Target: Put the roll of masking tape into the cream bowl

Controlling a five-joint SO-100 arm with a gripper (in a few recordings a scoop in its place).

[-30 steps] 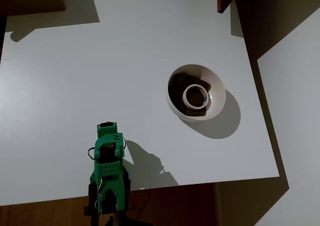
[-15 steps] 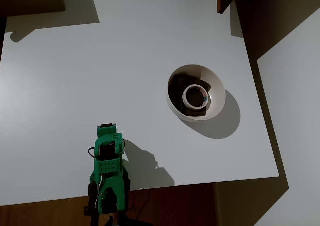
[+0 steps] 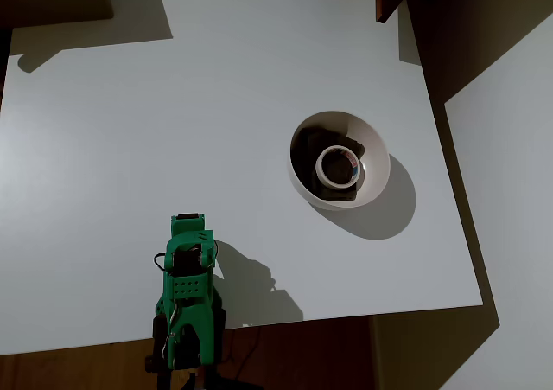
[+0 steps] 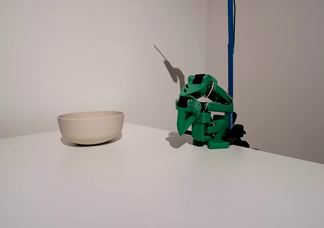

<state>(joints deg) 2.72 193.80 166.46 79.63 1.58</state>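
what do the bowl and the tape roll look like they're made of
The cream bowl looks like glazed ceramic or smooth plastic: even, softly shiny walls. The roll of masking tape inside it looks like matte paper tape on a pale, probably cardboard core.

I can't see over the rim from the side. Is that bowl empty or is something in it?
Not empty. From overhead, the roll of masking tape lies flat inside the cream bowl, resting on a dark brown, squarish thing.

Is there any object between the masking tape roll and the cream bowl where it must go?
No. The off-white masking tape roll already lies inside the large glossy cream bowl, and the folded green gripper is far from both.
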